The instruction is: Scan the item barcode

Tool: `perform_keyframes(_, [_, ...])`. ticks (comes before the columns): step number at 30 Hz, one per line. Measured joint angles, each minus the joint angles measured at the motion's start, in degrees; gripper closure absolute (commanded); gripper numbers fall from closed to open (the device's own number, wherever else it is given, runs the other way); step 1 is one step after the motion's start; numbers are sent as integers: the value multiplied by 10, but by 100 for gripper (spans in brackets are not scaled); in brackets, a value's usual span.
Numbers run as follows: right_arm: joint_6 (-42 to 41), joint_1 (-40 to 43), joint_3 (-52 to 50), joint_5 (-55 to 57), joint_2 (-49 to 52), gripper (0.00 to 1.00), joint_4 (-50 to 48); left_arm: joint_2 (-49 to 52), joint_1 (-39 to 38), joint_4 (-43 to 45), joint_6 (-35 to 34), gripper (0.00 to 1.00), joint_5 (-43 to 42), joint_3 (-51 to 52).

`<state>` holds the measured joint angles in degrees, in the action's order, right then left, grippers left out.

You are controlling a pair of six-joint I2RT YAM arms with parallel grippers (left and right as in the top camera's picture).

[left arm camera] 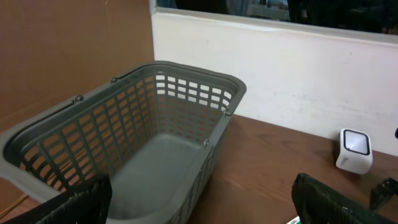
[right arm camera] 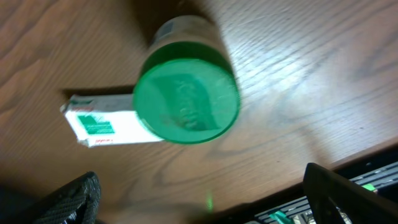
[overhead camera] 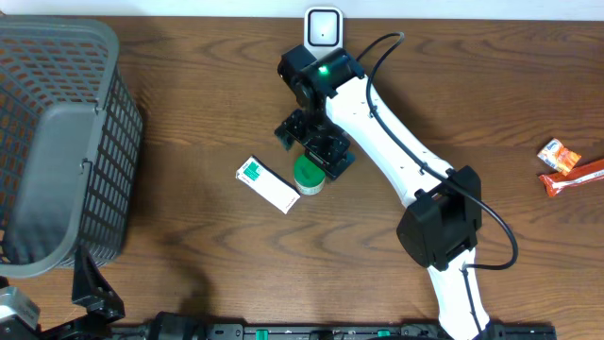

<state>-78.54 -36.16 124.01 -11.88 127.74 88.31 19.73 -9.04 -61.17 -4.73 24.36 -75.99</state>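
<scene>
Right gripper [overhead camera: 314, 142] hangs above green-lidded round jar [right arm camera: 186, 99], jaws spread wide, empty. Beside jar lies white-green cardboard box [right arm camera: 102, 124]. Left gripper [left arm camera: 202, 199] equally wide, empty.

Small jar [overhead camera: 307, 178] with a round green lid, standing upright, white carton [overhead camera: 267, 184] with green print lying flat just beside it, white scanner [overhead camera: 323, 28] upright, well apart from both
</scene>
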Motion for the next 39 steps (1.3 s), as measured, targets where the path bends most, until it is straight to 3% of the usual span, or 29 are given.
perform_keyframes(14, [-51,-49,-10,97,0,1,-18,0,0,0,0,7,0,0])
perform_keyframes(28, [-61,-49,-128,117,0,1,-124,0,0,0,0,7,0,0])
perform_keyframes(32, [-64,-49,-172,117,0,22,-167,0,0,0,0,7,0,0])
perform_keyframes(39, [-42,-48,-203,121,0,27,-186,0,0,0,0,7,0,0])
